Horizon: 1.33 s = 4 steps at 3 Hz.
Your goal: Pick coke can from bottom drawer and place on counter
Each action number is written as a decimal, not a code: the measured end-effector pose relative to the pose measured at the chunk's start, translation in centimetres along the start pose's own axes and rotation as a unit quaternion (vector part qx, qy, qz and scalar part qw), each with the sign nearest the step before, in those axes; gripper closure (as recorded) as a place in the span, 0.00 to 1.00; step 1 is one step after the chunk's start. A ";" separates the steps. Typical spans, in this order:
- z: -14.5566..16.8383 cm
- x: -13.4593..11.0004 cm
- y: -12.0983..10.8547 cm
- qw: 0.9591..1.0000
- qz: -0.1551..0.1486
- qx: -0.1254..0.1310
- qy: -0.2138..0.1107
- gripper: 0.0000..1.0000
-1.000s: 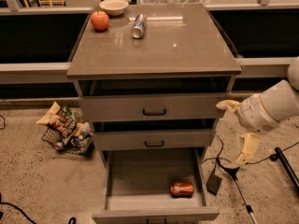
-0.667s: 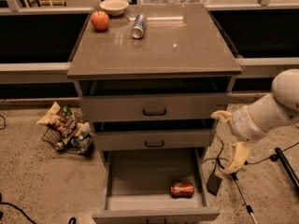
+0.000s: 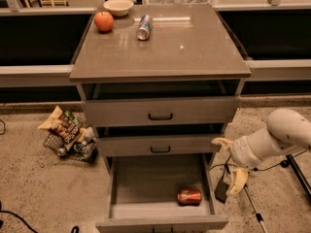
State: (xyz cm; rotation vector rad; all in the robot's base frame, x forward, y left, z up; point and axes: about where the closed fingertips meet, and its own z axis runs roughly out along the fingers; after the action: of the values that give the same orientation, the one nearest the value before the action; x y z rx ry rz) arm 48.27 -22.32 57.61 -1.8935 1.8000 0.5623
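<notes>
One coke can (image 3: 189, 196) lies on its side at the front right of the open bottom drawer (image 3: 146, 178). My gripper (image 3: 230, 162) hangs outside the drawer's right wall, fingers (image 3: 239, 179) spread wide, empty. Approach step: next I must clear that wall, then descend. The counter (image 3: 194, 47) offers room on its right half.

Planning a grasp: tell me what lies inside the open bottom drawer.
A small red soda can lies sideways, front right, in the deep grey bottom drawer; the drawer's rear is hidden beneath the middle drawer. The open end effector hovers outside, to the right.
</notes>
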 end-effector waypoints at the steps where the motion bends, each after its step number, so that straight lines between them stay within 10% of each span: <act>1: 3.2 2.8 0.8 0.999 -0.005 -0.010 -0.036 0.00; 4: 10.6 6.9 2.0 0.995 0.014 -0.043 -0.089 0.00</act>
State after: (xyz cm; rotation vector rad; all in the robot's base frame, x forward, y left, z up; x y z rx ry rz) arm 46.90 -21.72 44.94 -1.8122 1.7155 0.8028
